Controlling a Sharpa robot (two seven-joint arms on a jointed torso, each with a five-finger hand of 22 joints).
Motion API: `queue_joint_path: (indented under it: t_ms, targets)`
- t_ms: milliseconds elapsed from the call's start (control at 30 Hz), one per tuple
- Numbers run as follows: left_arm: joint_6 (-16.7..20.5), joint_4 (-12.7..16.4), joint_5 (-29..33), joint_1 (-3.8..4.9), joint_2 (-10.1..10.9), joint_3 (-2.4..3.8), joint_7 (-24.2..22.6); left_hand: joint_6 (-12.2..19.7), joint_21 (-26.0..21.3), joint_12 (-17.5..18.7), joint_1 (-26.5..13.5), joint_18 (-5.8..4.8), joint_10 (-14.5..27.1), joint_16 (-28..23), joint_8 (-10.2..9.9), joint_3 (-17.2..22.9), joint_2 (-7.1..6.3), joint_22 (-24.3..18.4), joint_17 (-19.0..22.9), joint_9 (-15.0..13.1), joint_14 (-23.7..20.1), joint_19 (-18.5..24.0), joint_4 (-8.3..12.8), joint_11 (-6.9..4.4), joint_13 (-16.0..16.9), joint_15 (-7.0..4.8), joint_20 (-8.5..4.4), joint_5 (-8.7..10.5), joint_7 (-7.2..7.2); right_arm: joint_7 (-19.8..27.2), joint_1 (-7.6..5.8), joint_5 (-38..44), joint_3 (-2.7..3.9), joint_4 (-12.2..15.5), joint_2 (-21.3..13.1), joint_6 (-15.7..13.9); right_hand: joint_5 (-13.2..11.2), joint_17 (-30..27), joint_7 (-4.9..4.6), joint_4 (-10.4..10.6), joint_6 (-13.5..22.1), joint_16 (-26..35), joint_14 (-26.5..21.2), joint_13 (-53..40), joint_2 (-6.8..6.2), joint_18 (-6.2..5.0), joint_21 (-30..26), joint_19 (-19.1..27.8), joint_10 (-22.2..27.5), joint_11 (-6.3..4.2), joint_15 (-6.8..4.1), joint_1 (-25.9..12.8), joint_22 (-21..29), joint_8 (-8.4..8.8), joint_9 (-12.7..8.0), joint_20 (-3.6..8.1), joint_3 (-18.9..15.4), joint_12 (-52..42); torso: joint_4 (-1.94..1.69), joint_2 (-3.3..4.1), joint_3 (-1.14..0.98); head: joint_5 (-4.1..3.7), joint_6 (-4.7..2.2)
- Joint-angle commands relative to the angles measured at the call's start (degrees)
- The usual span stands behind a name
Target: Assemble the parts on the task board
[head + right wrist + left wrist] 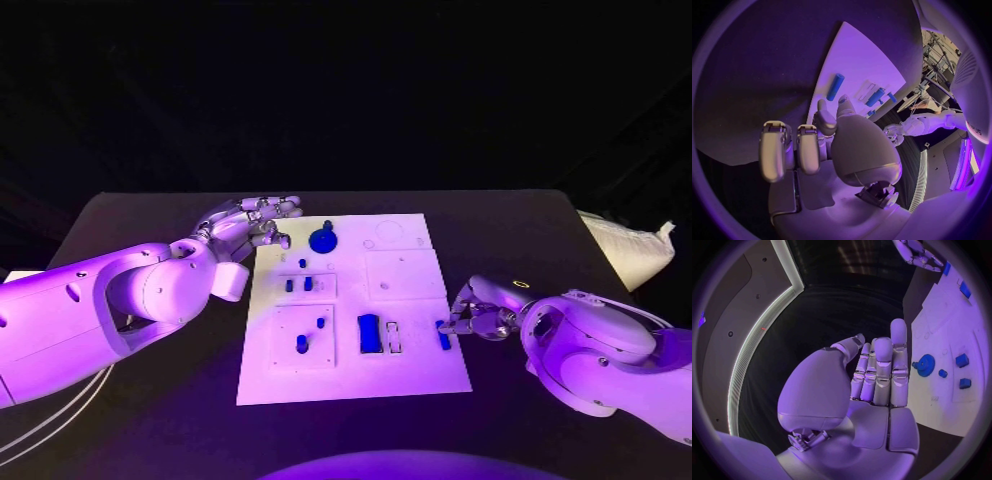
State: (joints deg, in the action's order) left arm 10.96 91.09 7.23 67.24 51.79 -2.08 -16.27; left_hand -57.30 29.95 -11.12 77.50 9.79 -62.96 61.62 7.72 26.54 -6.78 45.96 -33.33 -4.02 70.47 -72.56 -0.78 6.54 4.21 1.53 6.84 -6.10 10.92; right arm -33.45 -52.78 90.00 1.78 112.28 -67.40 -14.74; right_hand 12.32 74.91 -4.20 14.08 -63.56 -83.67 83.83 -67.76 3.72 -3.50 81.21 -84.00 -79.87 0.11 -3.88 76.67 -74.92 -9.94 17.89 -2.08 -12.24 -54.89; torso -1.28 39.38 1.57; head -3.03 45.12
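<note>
Right hand (pixel 476 320) poised at the board's near right edge, beside a small blue peg (pixel 443 338).

The peg lies on the white board (pixel 411 375) just left of the right hand, its long axis running near to far; this hand is much the nearer. Its fingers are partly curled and grasp nothing, though whether a fingertip touches the peg I cannot tell. The left hand (pixel 257 225) hovers at the far left edge, fingers loosely together, holding nothing, near the round blue gear (pixel 323 240).

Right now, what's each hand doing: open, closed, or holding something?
Left hand: open, fingers straight, holding nothing, beside the task board.
Right hand: at the board's right edge by a small blue part; cannot tell whether it grips it.
</note>
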Motion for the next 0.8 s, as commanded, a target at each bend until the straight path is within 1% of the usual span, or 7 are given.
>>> queue_joint_path:
  t_ms: [33, 167, 367, 567, 633, 733, 800]
  targets:
    - [-1.1, 0.1, 0.1, 0.02, 0.0, 0.01, -0.3, 0.4, -0.2, -0.2, 0.1, 0.56, 0.5, -0.4, 0.4, -0.3, 0.54, -0.1, 0.1, 0.0, -0.4, 0.6, 0.0, 0.04, -0.1, -0.11, 0.00, -0.13, -0.01, -0.3, 0.44, 2.8, -0.02, -0.4, 0.4, 2.6, 0.4, 4.2, -0.09, 0.3, -0.4, -0.3, 4.1, 0.1, -0.12, 0.25, -0.2, 0.0, 0.1, -0.36, -0.26, -0.6, -0.2, 0.27, 0.0, 0.07, -0.1, 0.3, -0.02, 0.00, 0.05, 0.09, 0.12]
    - [-1.0, 0.1, 0.1, 0.02, 0.0, 0.01, -0.3, 0.4, -0.2, -0.2, 0.1, 0.56, 0.5, -0.4, 0.4, -0.3, 0.54, -0.1, 0.1, 0.0, -0.4, 0.6, 0.0, 0.04, -0.1, -0.11, 0.00, -0.13, -0.01, -0.4, 0.64, 3.2, -0.04, -0.8, 0.8, 3.0, 0.3, 4.2, -0.08, 0.4, -0.4, -0.3, 4.1, 0.1, -0.14, 0.26, -0.1, 0.0, 0.0, -0.37, -0.27, -0.6, -0.3, 0.28, 0.0, 0.08, -0.1, 0.3, 0.06, -0.01, 0.09, 0.15, 0.20]
    - [-1.1, 0.1, 0.1, 0.02, 0.0, 0.00, -0.3, 0.4, -0.2, -0.2, 0.1, 0.56, 0.5, -0.4, 0.4, -0.3, 0.54, -0.1, 0.1, 0.0, -0.4, 0.6, 0.0, 0.04, -0.1, -0.11, 0.00, -0.13, -0.01, -0.4, 0.84, 3.7, -0.04, -1.4, 1.8, 3.4, 0.3, 4.2, 0.00, 0.4, -0.6, -0.3, 4.1, 0.1, -0.25, 0.26, -0.1, 0.0, 0.0, -0.43, -0.30, -0.4, -0.3, 0.27, 0.0, 0.11, -0.2, 0.3, 0.06, 0.02, 0.05, 0.26, 0.24]
    - [-1.2, 0.1, 0.1, 0.02, 0.0, 0.00, -0.2, 0.4, -0.2, -0.2, 0.1, 0.56, 0.5, -0.4, 0.4, -0.3, 0.54, -0.1, 0.1, 0.0, -0.4, 0.6, 0.0, 0.04, -0.1, -0.11, 0.00, -0.13, -0.01, -0.4, 1.26, 6.1, -0.05, -2.3, 3.2, 4.9, -0.3, 4.3, 0.22, -1.2, -0.9, -0.3, 4.2, 0.0, -0.69, 0.27, -0.1, 0.0, 0.0, -0.68, -0.55, 2.8, -0.3, 0.55, 0.1, 0.33, 0.2, 0.5, 0.02, 0.00, 0.06, 0.50, 0.43]
    - [-1.2, 0.1, 0.1, 0.02, 0.0, 0.00, -0.2, 0.4, -0.2, -0.2, 0.1, 0.56, 0.5, -0.4, 0.4, -0.3, 0.54, -0.1, 0.1, 0.0, -0.4, 0.6, 0.0, 0.04, -0.1, -0.11, 0.00, -0.13, -0.01, -0.5, 1.45, 7.8, -0.06, -2.6, 3.7, 6.1, -1.3, 4.4, 0.22, -2.0, -1.0, -0.3, 4.2, 0.1, -0.81, 0.28, -0.1, 0.0, 0.1, -0.71, -0.60, 4.2, -0.3, 0.69, 0.1, 0.40, 0.5, 0.6, 0.04, -0.01, 0.06, 0.54, 0.46]
    - [-1.2, 0.1, 0.1, 0.02, 0.0, 0.00, -0.2, 0.4, -0.2, -0.2, 0.1, 0.56, 0.5, -0.4, 0.4, -0.3, 0.54, -0.1, 0.1, 0.0, -0.4, 0.6, 0.0, 0.04, -0.1, -0.11, 0.00, -0.13, -0.01, -0.5, 1.79, 9.7, -0.08, -3.0, 4.5, 8.2, -4.1, 4.6, 0.26, -3.2, -1.2, -0.4, 4.2, 0.0, -0.65, 0.32, -0.1, -0.1, 0.1, -0.77, -0.65, 6.2, -0.5, 0.91, 0.1, 0.44, 1.3, 0.7, -0.02, -0.01, 0.09, 0.58, 0.62]
    - [-1.3, 0.1, 0.1, 0.02, 0.0, 0.00, -0.2, 0.4, -0.2, -0.2, 0.1, 0.56, 0.5, -0.4, 0.4, -0.3, 0.54, -0.1, 0.1, 0.0, -0.4, 0.6, 0.0, 0.04, -0.1, -0.11, 0.00, -0.13, -0.01, -0.5, 2.04, 10.8, -0.09, -3.2, 4.9, 9.3, -4.6, 4.7, 0.28, -3.8, -1.3, -0.4, 4.2, 0.1, -0.64, 0.34, 0.0, -0.1, 0.1, -0.80, -0.67, 7.2, -0.6, 1.04, 0.1, 0.45, 1.8, 0.8, -0.02, -0.01, 0.12, 0.63, 0.66]
